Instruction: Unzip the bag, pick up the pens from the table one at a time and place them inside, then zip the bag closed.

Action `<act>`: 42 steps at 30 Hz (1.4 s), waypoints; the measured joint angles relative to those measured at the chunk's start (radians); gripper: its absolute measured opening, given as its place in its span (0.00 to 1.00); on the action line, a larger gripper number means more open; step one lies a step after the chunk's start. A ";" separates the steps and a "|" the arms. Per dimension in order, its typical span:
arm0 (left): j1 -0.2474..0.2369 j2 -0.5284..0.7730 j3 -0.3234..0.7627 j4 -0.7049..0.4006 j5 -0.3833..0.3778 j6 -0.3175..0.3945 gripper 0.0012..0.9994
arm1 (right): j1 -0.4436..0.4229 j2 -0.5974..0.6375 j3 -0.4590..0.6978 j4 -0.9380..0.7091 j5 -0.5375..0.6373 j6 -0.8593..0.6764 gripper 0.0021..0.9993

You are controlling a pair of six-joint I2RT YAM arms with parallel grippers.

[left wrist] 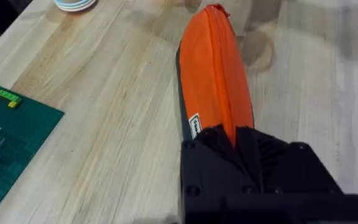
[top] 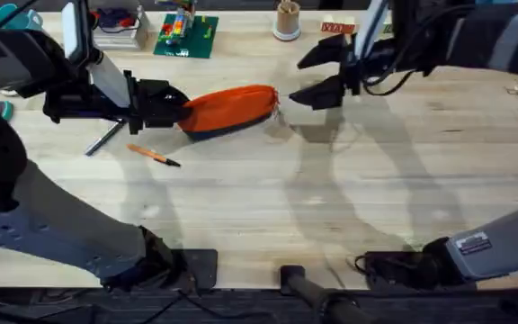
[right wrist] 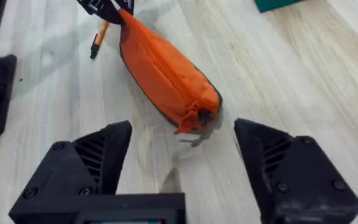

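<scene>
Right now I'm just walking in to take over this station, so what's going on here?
The left gripper is clamped on one end of the orange bag, which is held zipped above the table. The right gripper hangs open just off the other end, lined up with the zipper pull. The orange pen and the dark pen lie on the wood beside the bag, not yet picked up.

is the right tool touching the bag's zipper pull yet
No, the right tool is open and hangs short of the bag, with bare table between its fingers.
</scene>
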 joint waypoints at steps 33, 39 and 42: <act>0.000 0.000 0.000 0.000 0.000 0.000 0.04 | 0.069 0.181 0.003 0.094 -0.001 0.000 1.00; 0.000 0.000 0.000 0.000 0.000 0.000 0.04 | 0.075 0.181 0.003 0.110 0.000 0.001 1.00; 0.000 0.000 0.000 0.000 0.000 0.000 0.04 | 0.081 0.183 0.004 0.139 -0.001 0.008 1.00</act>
